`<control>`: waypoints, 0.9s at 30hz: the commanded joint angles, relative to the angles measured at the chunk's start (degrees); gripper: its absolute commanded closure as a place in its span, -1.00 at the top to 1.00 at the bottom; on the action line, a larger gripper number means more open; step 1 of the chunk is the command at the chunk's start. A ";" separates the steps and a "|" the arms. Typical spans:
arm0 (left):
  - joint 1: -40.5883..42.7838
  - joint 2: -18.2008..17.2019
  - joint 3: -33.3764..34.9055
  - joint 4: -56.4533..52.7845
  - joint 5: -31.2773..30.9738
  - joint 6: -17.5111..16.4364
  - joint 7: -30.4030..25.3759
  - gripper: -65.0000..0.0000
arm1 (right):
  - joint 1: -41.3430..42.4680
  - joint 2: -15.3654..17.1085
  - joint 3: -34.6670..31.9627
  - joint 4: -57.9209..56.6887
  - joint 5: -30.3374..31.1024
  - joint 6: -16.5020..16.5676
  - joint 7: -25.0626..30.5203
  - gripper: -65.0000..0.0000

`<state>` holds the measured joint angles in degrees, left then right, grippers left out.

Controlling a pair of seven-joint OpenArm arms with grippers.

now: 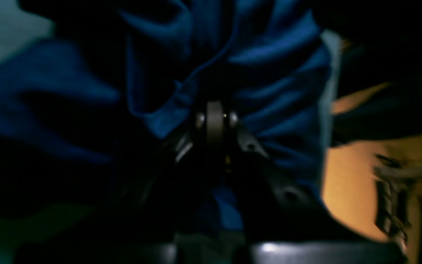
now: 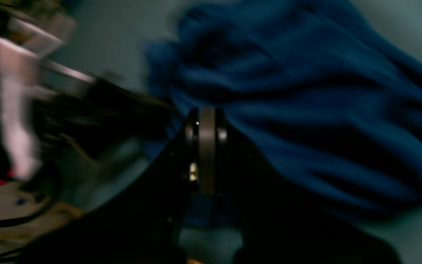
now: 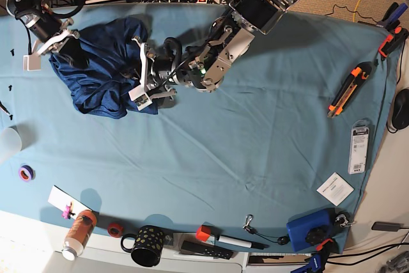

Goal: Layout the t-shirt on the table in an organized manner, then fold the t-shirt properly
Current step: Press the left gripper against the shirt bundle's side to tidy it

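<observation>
- The t-shirt lies bunched at the table's 10 o'clock area.
- The left gripper is clamped on the t-shirt's 3 o'clock edge.
- The right gripper is clamped on its 9 o'clock edge.

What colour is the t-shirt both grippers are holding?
Dark navy blue, plain, no print visible. The t-shirt shows best in the base view, bunched on the table.

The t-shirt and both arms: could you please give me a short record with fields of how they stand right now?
t-shirt: bunched in a heap at the far left of the table, not spread out
left gripper: jaws shut on the t-shirt's right edge
right gripper: jaws shut on the t-shirt's left edge
layout: not yet done
fold: not started
</observation>
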<state>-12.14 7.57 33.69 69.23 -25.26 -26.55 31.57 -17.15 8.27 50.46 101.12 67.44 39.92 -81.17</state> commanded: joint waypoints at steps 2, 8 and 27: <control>-1.77 1.43 -0.07 0.87 1.09 3.43 -1.62 -1.00 | 0.00 0.90 0.26 0.74 -2.58 0.08 1.17 -1.00; -3.48 1.43 -0.11 0.87 4.90 7.56 -1.66 -1.00 | 0.00 0.76 0.26 0.74 -15.76 -1.79 1.17 -1.00; -4.04 1.43 -0.50 3.13 -3.13 -4.66 -0.44 -1.00 | 3.04 0.96 0.28 0.92 -17.81 -6.64 5.25 -1.00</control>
<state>-15.05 7.57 33.23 71.02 -27.00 -30.85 32.53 -14.22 8.27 50.46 101.10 48.40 32.99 -76.69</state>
